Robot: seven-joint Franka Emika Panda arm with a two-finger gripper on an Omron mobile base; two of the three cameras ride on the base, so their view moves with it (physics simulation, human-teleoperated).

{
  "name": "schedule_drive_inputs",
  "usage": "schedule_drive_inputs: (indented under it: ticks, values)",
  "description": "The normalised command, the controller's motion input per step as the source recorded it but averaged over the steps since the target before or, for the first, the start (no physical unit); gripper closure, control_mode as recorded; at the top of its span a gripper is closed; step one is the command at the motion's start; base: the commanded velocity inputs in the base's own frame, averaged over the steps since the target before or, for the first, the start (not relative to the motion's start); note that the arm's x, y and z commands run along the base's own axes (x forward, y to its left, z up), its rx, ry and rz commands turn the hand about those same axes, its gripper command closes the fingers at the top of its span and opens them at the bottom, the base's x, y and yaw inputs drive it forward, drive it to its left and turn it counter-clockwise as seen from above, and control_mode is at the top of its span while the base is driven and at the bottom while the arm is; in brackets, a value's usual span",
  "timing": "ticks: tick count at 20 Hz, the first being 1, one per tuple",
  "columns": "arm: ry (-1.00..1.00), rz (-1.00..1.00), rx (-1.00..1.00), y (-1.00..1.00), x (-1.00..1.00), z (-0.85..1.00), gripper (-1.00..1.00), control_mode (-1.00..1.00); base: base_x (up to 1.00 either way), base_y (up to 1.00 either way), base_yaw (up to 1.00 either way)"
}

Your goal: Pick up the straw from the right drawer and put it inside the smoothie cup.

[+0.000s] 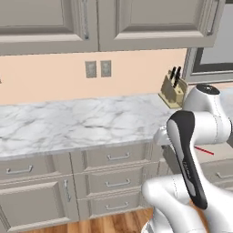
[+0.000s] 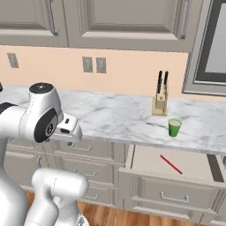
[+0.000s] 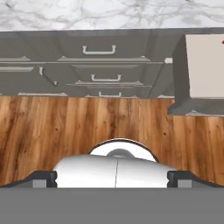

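Observation:
The right drawer stands pulled open below the marble counter, with the thin red straw lying slantwise on its beige floor. On the counter just above it stands the small green smoothie cup. My gripper is open and holds nothing; it hangs well left of the drawer, in front of the stacked drawers, pointing down at the floor. In the hand view the open drawer sits at the right edge, with only the straw's tip showing. From the left base, my arm hides most of the drawer; the straw peeks past it.
A wooden knife block stands on the counter behind the cup. Narrower stacked drawers are shut, to the left of the open drawer. Wall cabinets hang above, and wood floor lies below my hand.

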Motion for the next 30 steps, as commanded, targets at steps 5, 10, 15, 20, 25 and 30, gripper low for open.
schedule_drive_inputs:
  ticks: [5,10,15,20,25,30]
  values:
    - [0.0,0.0,0.0,0.0,0.0,0.0,-1.0,1.0,-0.32,-0.39,-0.01]
    - [0.0,0.0,0.0,0.0,0.0,0.0,-1.0,1.0,0.0,-0.79,-0.01]
    - [0.0,0.0,0.0,0.0,0.0,0.0,-1.0,1.0,-0.01,-0.88,0.0]
    - [0.0,0.0,0.0,0.0,0.0,0.0,-1.0,1.0,-0.19,-0.67,0.0]
    - [0.0,0.0,0.0,0.0,0.0,0.0,-1.0,1.0,-0.43,-0.26,0.0]
    - [0.0,0.0,0.0,0.0,0.0,0.0,-1.0,1.0,-0.36,-0.01,0.0]
